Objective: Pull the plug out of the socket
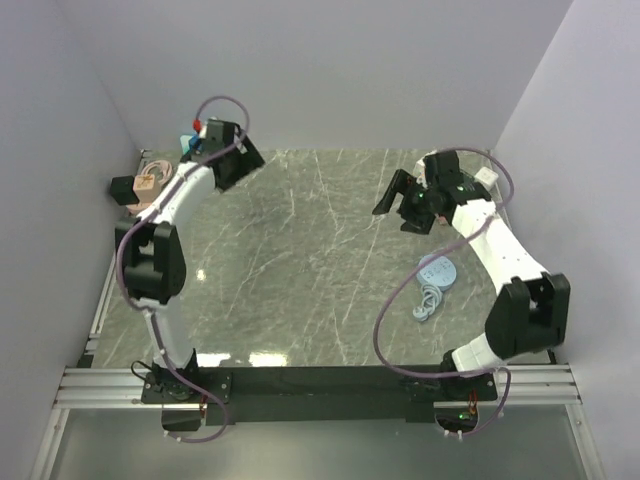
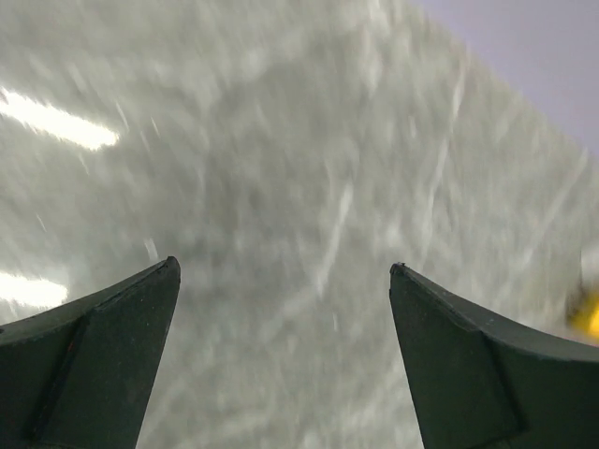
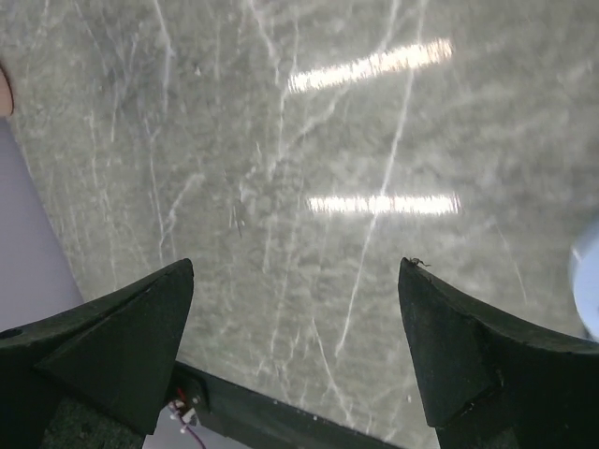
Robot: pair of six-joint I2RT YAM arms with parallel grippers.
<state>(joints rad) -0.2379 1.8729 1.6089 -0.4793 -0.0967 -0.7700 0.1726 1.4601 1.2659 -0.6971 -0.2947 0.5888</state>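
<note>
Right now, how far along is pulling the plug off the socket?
Nothing looks clearly done; what is plugged where is too small to tell. In hand: nothing; the left tool and right tool are open and empty over the table. Left: the grasp and pull; a pale disc and coiled cord lie near the right arm.

Block (image 1: 148,183) far left; disc (image 1: 437,271) right, cord (image 1: 430,302) before it.

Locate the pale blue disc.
In the top view, the pale blue disc lies on the right of the table, just left of the right arm, a coiled cord nearer the bases.
</note>
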